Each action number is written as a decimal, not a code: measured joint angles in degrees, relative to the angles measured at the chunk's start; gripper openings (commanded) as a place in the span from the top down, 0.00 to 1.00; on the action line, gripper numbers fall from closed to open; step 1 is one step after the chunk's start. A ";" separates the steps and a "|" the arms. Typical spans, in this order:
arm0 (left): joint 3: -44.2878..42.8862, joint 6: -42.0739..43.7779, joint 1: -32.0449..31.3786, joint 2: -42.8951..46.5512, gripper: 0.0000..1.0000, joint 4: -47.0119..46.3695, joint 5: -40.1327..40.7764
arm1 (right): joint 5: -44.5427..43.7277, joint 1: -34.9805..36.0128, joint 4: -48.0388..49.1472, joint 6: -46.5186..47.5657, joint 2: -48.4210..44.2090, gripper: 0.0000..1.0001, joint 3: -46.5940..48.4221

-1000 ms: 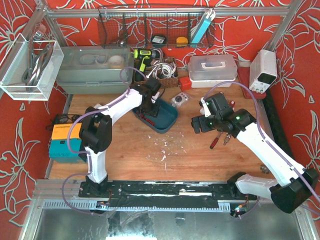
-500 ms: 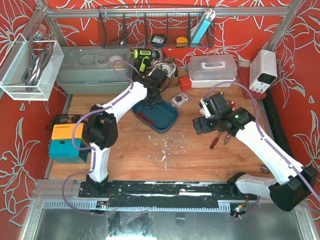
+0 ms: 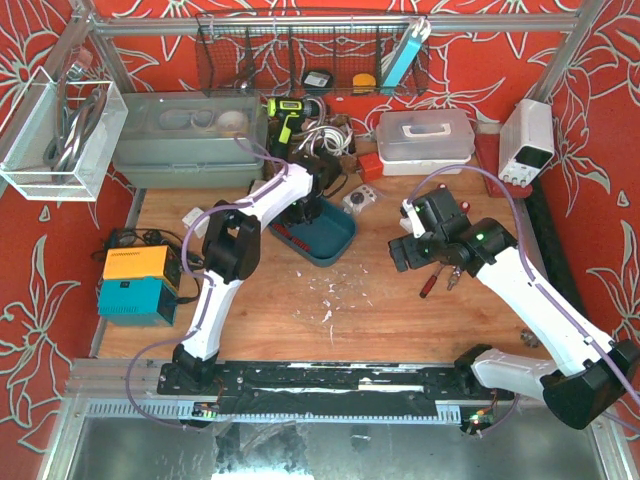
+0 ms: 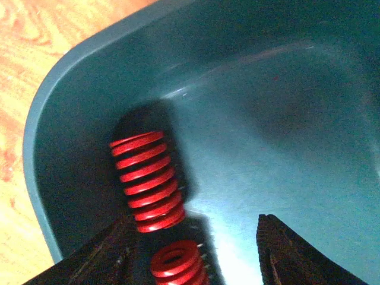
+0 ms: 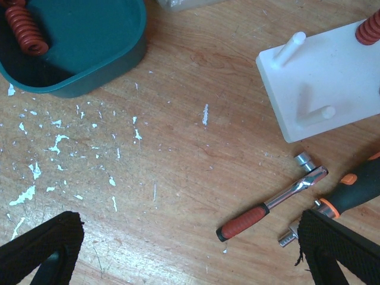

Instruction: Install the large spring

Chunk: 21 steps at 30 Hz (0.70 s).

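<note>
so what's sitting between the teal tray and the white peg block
Only bare wooden tabletop with a few white flecks separates teal tray and white peg block, per the right wrist view; the ratchet lies lower down.

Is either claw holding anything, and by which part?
Nothing yet. The left gripper, jaws open, straddles a red spring in the tray; the right gripper hangs open, empty.

Bright and even from overhead in the top view, with only soft, short shadows on the desk (image 3: 390,310). Slight bending of the straight frame rails (image 3: 330,24) toward the corners. Dim and bluish inside the tray (image 4: 285,107) in the left wrist view: pale glare streak across its floor, heavy shadow behind the red spring (image 4: 145,178), left fingers (image 4: 297,261) dark and blurred. Warm, crisp wood grain in the right wrist view; right fingers (image 5: 41,249) soft at the lower corners.
</note>
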<state>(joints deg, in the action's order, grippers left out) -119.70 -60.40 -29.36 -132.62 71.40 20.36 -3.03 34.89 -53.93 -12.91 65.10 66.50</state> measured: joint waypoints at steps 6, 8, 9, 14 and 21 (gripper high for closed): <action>2.51 -2.69 0.00 0.02 0.40 0.98 0.13 | -0.02 0.00 -0.11 0.17 0.00 0.01 0.00; 2.49 -3.19 0.00 0.02 0.39 1.01 0.15 | -0.02 0.00 -0.11 0.17 0.04 0.01 0.00; 2.49 -3.58 0.00 0.04 0.39 1.05 0.13 | -0.02 0.00 -0.11 0.17 0.09 0.01 0.00; 2.54 -5.07 0.00 0.02 0.38 1.07 -0.11 | -0.02 0.00 -0.11 0.17 0.15 0.01 -0.02; 3.26 -6.58 0.00 -0.15 0.38 -0.24 -0.22 | -0.22 0.00 -0.13 0.17 0.15 0.01 -0.04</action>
<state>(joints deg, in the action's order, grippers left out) -116.44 -66.98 -29.36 -132.77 71.16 20.14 -3.25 34.89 -54.06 -12.73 65.25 66.46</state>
